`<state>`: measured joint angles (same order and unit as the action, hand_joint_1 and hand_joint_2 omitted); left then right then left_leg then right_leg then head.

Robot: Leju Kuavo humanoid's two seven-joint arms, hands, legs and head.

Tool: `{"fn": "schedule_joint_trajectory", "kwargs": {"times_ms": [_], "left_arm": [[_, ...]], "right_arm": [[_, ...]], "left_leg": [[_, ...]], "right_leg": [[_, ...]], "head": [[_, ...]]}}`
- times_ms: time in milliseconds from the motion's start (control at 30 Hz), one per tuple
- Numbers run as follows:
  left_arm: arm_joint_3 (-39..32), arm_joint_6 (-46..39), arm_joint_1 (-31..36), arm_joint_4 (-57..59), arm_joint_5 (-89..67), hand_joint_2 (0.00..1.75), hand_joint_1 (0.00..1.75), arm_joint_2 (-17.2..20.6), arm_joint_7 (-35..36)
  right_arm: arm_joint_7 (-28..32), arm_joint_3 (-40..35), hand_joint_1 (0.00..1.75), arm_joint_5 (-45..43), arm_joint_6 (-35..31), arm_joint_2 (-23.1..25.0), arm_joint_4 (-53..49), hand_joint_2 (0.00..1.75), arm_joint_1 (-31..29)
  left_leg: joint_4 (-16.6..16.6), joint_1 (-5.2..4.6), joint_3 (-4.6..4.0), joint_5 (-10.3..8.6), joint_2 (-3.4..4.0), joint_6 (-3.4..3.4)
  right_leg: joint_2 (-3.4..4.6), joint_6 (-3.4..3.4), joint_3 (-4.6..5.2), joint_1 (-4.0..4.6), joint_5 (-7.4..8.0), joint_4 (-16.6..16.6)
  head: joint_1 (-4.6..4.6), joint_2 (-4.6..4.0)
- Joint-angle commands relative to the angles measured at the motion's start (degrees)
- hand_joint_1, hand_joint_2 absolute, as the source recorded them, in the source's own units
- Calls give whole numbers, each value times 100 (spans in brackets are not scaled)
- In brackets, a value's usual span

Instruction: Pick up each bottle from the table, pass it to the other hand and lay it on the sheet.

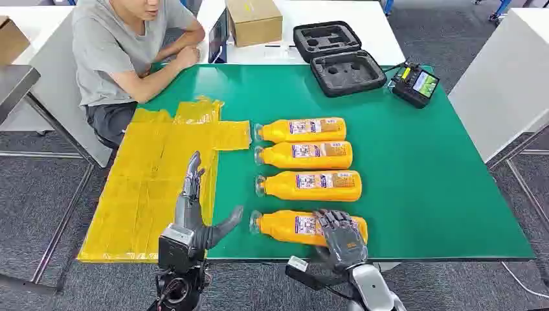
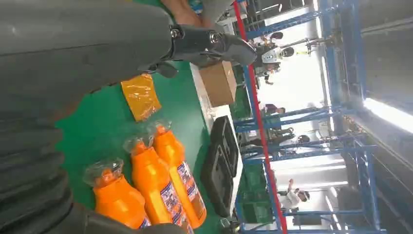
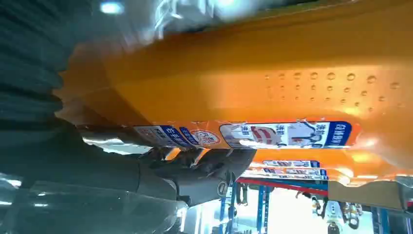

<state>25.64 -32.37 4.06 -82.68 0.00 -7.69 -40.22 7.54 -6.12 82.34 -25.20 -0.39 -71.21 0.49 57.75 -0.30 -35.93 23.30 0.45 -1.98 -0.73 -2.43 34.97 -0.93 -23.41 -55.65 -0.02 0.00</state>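
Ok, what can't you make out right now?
- Head view: whether the right robot hand actually grips the nearest bottle; its back covers the contact.
- Right wrist view: that bottle is close and its label only partly readable.
- Left wrist view: the left robot hand hides part of the yellow sheet.

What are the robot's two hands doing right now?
Left hand: open, holding nothing, above the yellow sheet.
Right hand: fingers wrapped over the nearest bottle, which lies on the table.
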Motion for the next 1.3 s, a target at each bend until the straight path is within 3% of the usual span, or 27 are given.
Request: {"fn": "schedule_joint_trajectory", "kwargs": {"times_ms": [33, 200, 233, 333, 400, 600, 733, 900, 1300], "left_arm": [[-14, 39, 92, 281, -39, 175, 0, -48, 22], [-45, 21, 140, 287, -71, 175, 0, -71, 22], [-36, 18, 136, 286, -67, 175, 0, -58, 22], [-12, -21, 145, 253, -38, 175, 0, -47, 22], [-2, -113, 131, 153, -47, 175, 0, -54, 22], [-2, -113, 131, 153, -47, 175, 0, -54, 22], [-48, -315, 110, -29, 13, 175, 0, -63, 22], [-72, -448, 130, -64, -21, 175, 0, -112, 22], [-21, -144, 50, 229, 302, 175, 0, -127, 22]], "right_arm": [[3, 215, 175, -95, 279, -10, 237, 175, 40], [194, 258, 175, -365, 466, 24, 253, 175, -5], [388, 279, 175, -639, 552, 54, 256, 175, -14], [1510, 564, 175, -2563, 1169, 203, 295, 175, -85], [1777, 693, 175, -3012, 1269, 194, 413, 175, -192], [1777, 693, 175, -3012, 1269, 194, 413, 175, -192], [2525, 807, 175, -4084, 1654, 244, 427, 175, -280], [2837, 962, 175, -4792, 1769, 300, 352, 175, -294], [3212, 1313, 175, -5397, 1580, 450, 151, 175, -197]], "left_leg": [[-5, 7, 38, 15, -14, 12], [-5, 7, 34, 11, -13, 12], [-5, 5, 27, 7, -13, 9], [-5, 3, 28, 6, -9, 8], [-5, 5, 24, 4, -9, 7], [-7, 11, 58, 19, 11, 24], [-5, 15, 56, 18, 21, 23], [-3, 17, 55, 19, 21, 24], [-6, 11, 34, 15, 23, 20]], "right_leg": [[-4, 10, -43, 6, -15, 9], [-4, 10, -39, 6, -12, 8], [-6, 8, -32, 4, -9, 8], [-3, 8, -29, 2, -8, 5], [-4, 6, -27, 4, -4, 7], [20, 17, -47, 12, -5, 9], [29, 15, -45, 19, -2, 9], [30, 15, -45, 18, -4, 6], [31, 12, -27, 12, -1, 5]], "head": [[0, 0], [0, 0], [0, 0], [0, 0], [0, 0], [0, 0], [0, 0], [0, 0], [0, 0]]}}
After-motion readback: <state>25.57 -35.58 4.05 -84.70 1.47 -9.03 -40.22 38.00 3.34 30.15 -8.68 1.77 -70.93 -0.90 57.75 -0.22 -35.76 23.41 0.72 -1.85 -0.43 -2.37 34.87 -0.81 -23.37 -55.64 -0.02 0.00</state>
